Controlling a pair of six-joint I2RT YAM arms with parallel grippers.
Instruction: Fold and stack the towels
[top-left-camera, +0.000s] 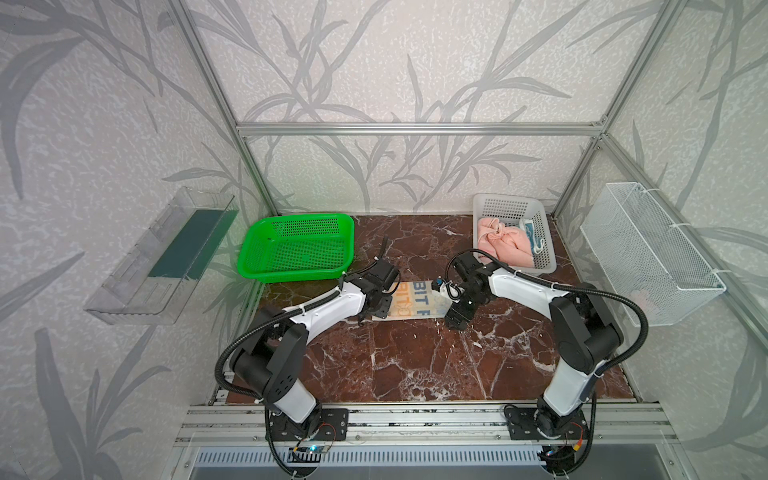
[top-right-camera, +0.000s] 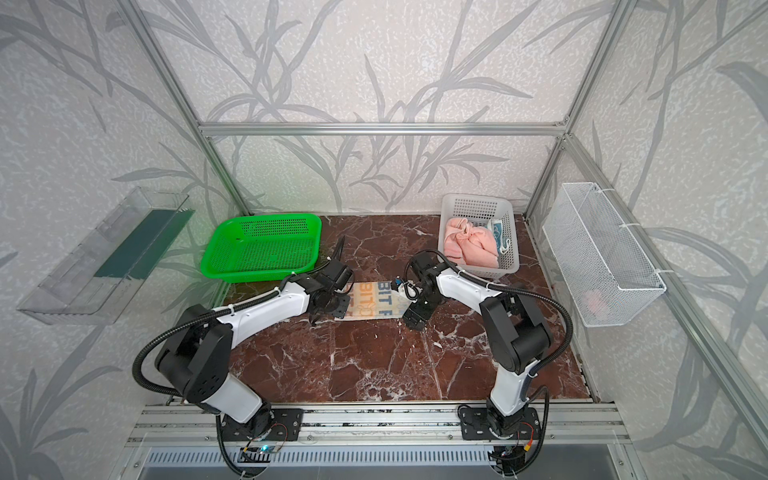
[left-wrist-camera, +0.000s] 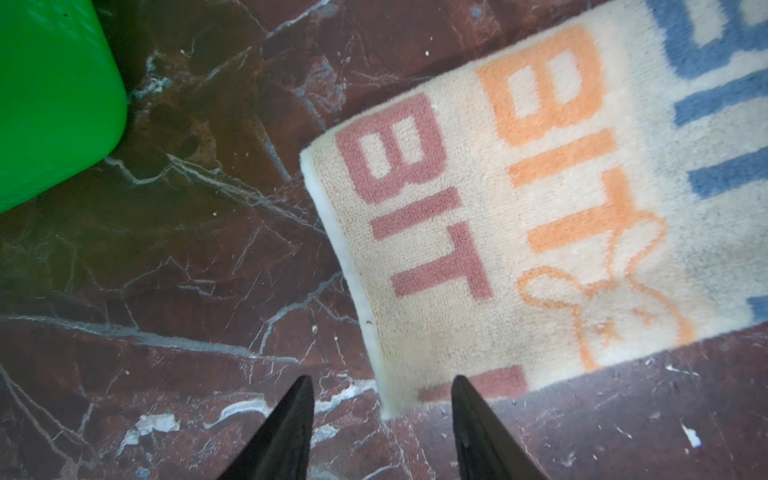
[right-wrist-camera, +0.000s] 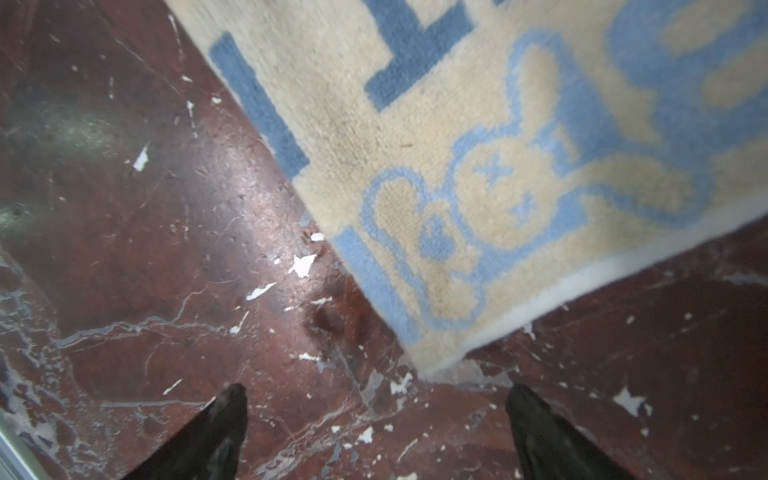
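One cream terry towel (top-left-camera: 415, 301), rectangular, lies flat on the marbled tabletop (top-left-camera: 415, 365). The left gripper (left-wrist-camera: 381, 380) and right gripper (right-wrist-camera: 376, 386) flank it, jaws parted, empty. Two crumpled cloths, pink towel (top-left-camera: 503, 245) and teal towel (top-left-camera: 533, 235), sit in one perforated grey basket (top-left-camera: 511, 201).

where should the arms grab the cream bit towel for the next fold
Pinch the cream towel at its two near corners, left gripper from the left, right gripper from the right: it lies flat, so likely only its edges give a lip.
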